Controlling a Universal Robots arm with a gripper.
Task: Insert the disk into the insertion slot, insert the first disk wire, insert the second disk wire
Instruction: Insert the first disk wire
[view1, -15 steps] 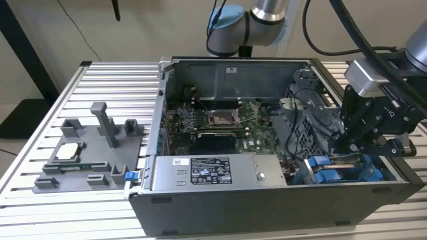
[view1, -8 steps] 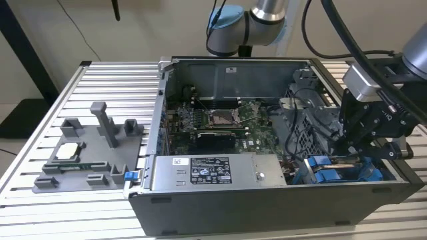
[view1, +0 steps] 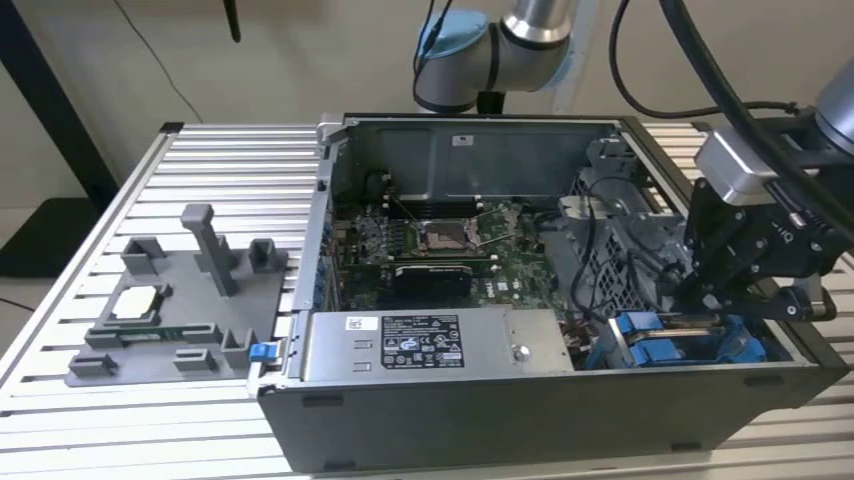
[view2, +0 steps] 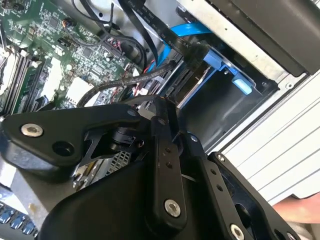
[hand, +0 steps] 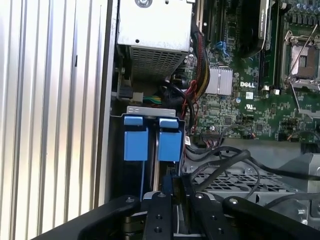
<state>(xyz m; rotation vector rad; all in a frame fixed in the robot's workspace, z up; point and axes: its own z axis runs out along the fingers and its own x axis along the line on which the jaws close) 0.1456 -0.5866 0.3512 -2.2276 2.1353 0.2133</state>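
Silver-grey arm (view1: 534, 25) with a light-blue joint cap (view1: 447, 35), black cables (view1: 707, 70), and a black linked hand (view1: 714, 305) with silver screws (view2: 172, 208).

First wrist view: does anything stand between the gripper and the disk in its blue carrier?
Nothing visible does. The gripper is lined up with the disk; the black cables loop off to one side, over the perforated cage.

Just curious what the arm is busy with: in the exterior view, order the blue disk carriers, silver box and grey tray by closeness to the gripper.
1. The blue disk carriers, directly below the gripper, inside the case.
2. The silver box, along the case's front wall.
3. The grey tray, outside the case, at the exterior view's left.
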